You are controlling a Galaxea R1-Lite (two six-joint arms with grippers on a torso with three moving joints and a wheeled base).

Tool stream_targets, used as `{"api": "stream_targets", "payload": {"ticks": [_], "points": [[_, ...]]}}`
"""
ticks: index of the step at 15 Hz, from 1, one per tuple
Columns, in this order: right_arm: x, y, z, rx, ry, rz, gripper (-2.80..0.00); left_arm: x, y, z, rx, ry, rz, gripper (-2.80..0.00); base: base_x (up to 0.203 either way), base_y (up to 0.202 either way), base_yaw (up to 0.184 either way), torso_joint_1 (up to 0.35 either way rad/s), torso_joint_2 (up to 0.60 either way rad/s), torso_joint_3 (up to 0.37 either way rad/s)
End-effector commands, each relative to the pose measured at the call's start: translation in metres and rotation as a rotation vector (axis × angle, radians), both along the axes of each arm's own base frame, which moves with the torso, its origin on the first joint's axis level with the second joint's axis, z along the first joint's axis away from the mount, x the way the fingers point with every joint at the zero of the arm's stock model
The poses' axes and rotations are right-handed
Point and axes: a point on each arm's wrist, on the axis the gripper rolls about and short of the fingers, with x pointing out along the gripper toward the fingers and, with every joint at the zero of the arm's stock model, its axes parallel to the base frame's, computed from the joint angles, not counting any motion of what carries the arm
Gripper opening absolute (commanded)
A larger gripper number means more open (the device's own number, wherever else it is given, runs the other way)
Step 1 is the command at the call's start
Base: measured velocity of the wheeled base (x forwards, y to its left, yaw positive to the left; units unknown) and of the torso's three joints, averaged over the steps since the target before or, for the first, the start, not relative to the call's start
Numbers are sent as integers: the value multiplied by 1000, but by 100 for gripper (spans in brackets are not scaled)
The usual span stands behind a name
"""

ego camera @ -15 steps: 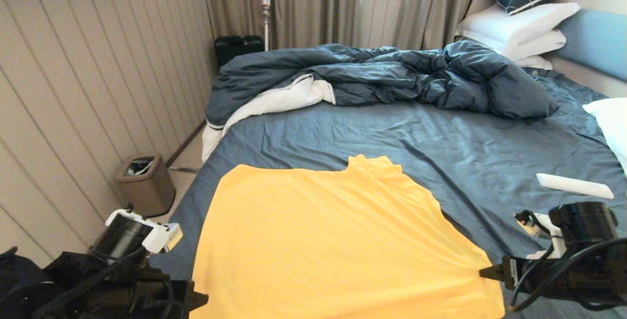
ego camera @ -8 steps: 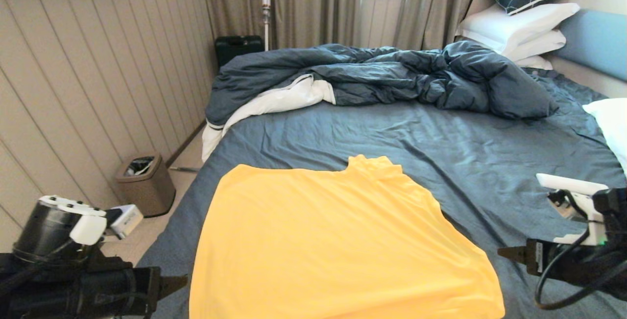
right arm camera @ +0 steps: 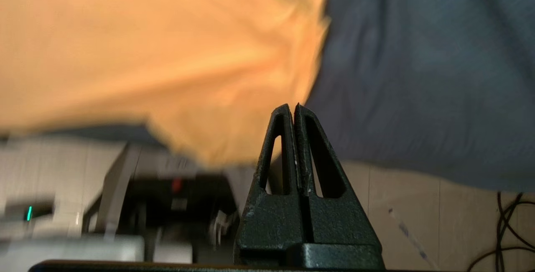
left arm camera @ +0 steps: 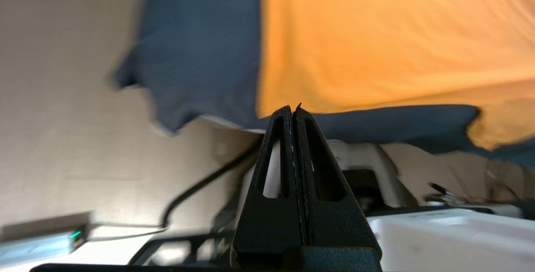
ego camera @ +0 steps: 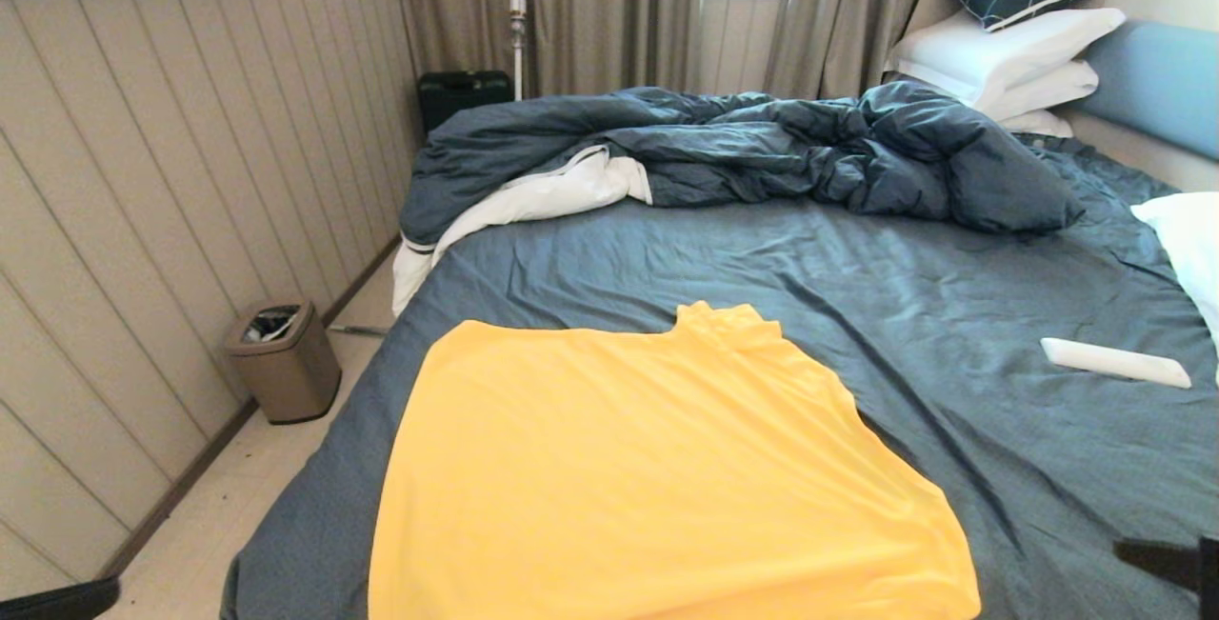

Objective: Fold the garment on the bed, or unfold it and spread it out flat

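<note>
- Checking the garment (ego camera: 657,477) first: it lies spread on the near part of the bed (ego camera: 952,315), collar toward the right, near sleeve draped over the bed's near edge.
- I find the left gripper (left arm camera: 294,111) with fingers pressed together on nothing, off the bed's edge beside the shirt's corner.
- I find the right gripper (right arm camera: 292,109) likewise pressed together, empty, just off the opposite corner.
- Risk 1: with the near sleeve overhanging, I judge the thin fabric could slide floorward if an arm brushes it.
- Risk 2: a pinch at a corner could take the sheet along with the shirt.
- Risk 3: the white remote-like bar (ego camera: 1114,362) lies well apart to the right; a wide right-arm sweep could knock it.
</note>
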Motion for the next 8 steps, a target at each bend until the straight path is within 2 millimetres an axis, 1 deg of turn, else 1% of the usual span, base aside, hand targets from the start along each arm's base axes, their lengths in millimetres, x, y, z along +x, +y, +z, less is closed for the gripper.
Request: {"api": "stream_targets", "payload": {"ticks": [1, 2, 3, 4, 6, 7, 8], "points": [[-53, 7, -1, 6, -39, 102, -280, -60, 22, 2, 23, -88, 93, -280, 0, 0, 0, 0, 0, 0], [-64, 7, -8, 14, -28, 121, -280, -74, 26, 1, 46, -64, 154, -280, 0, 0, 0, 0, 0, 0], [-74, 7, -17, 18, -31, 125, -280, -84, 25, 0, 58, -59, 234, -280, 0, 0, 0, 0, 0, 0], [-84, 6, -26, 19, -47, 121, -280, -95, 24, -5, 63, -78, 278, -280, 0, 0, 0, 0, 0, 0], [-100, 5, -40, 20, -100, 110, -280, -112, 24, -21, 74, -120, 264, -280, 0, 0, 0, 0, 0, 0], [-107, 4, -48, 17, -129, 100, -280, -115, 24, -32, 90, -121, 254, -280, 0, 0, 0, 0, 0, 0], [-113, 4, -55, 11, -171, 90, -280, -111, 23, -41, 102, -98, 252, -280, 0, 0, 0, 0, 0, 0]]}}
